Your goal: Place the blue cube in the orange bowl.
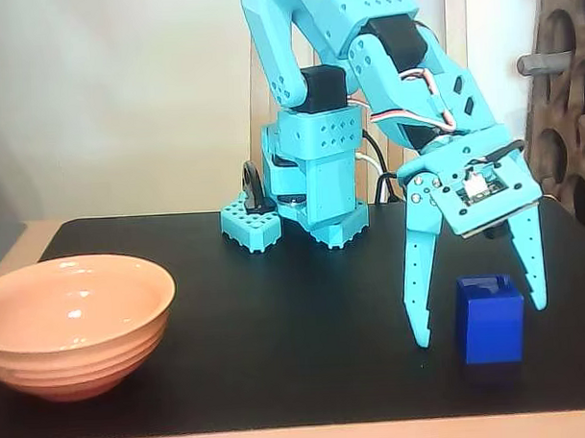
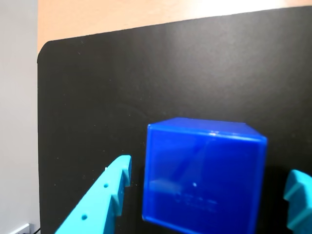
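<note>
- Nearest the wrist view sat the blue cube (image 2: pixel 204 178) on the table's (image 1: pixel 277 316) right, between the spread claw (image 1: pixel 479 323) fingers.
- Closing squarely on opposite faces looked wise, before carrying left to the orange bowl (image 1: pixel 75 323).

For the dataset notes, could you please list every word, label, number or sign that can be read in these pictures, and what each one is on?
No text can be read in either view.
Blue cube: faint embossed marks low on the near face in the wrist view, too blurred to read.
Small board above the pincer in the fixed view: too small to show any print.
Orange bowl: plain, no marking.
</note>
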`<state>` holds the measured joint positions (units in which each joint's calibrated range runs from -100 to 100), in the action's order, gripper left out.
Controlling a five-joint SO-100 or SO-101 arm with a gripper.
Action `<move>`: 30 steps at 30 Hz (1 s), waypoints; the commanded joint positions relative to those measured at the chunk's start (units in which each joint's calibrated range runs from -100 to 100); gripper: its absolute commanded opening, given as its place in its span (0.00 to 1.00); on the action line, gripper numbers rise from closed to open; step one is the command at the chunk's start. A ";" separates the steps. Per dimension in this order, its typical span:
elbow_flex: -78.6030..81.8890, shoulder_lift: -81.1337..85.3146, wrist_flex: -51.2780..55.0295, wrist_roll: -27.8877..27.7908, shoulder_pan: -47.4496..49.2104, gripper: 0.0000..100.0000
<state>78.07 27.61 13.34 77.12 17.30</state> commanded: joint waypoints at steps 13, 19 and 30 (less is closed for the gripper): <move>-0.66 -3.45 -1.93 1.05 -0.45 0.35; -0.75 -3.45 -1.93 1.05 -0.75 0.35; -0.94 -3.37 -2.02 1.05 -2.15 0.22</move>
<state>77.98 25.66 12.64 77.17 15.52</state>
